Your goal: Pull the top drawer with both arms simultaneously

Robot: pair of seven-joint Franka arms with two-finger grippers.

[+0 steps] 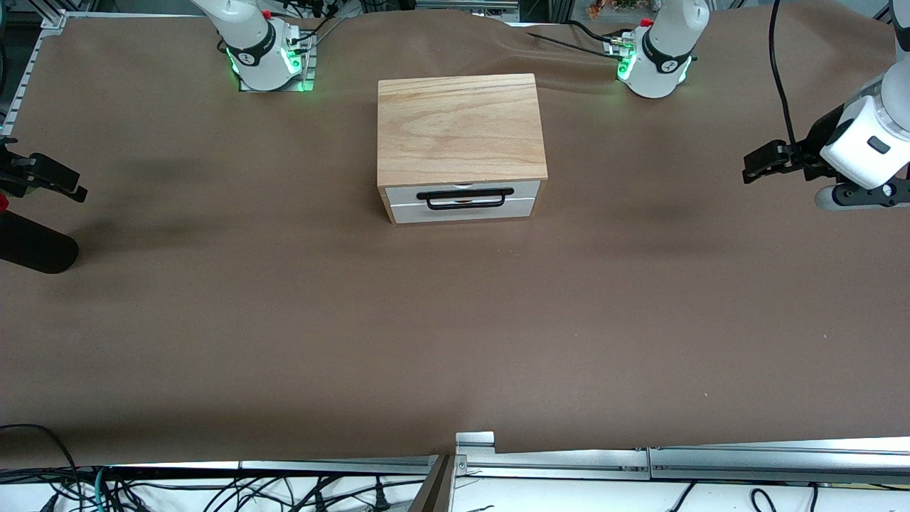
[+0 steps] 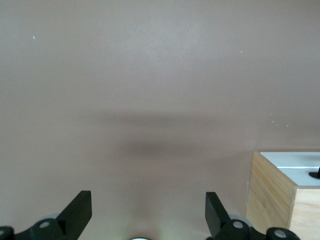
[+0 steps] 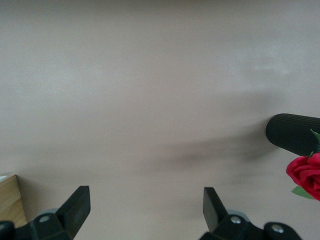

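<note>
A light-wood cabinet [image 1: 461, 126] stands mid-table, its front toward the front camera. The top drawer [image 1: 405, 193] is pushed in, its white front flush, with a long black wire handle [image 1: 466, 193] across it. My left gripper [image 1: 764, 162] hangs open and empty over the table at the left arm's end, well apart from the cabinet. Its wrist view shows its spread fingers [image 2: 77, 212] and a cabinet corner [image 2: 272, 187]. My right gripper [image 1: 43, 178] hangs open and empty at the right arm's end. Its wrist view shows its spread fingers [image 3: 75, 207] and a sliver of the cabinet [image 3: 9, 200].
A plain white panel [image 1: 412, 211] sits under the top drawer. A black ribbed cylinder [image 1: 35, 245] with a red rose [image 3: 305, 172] lies near my right gripper; the cylinder also shows in the right wrist view [image 3: 292, 134]. A brown cloth [image 1: 455, 320] covers the table, and a metal rail [image 1: 640, 462] runs along its near edge.
</note>
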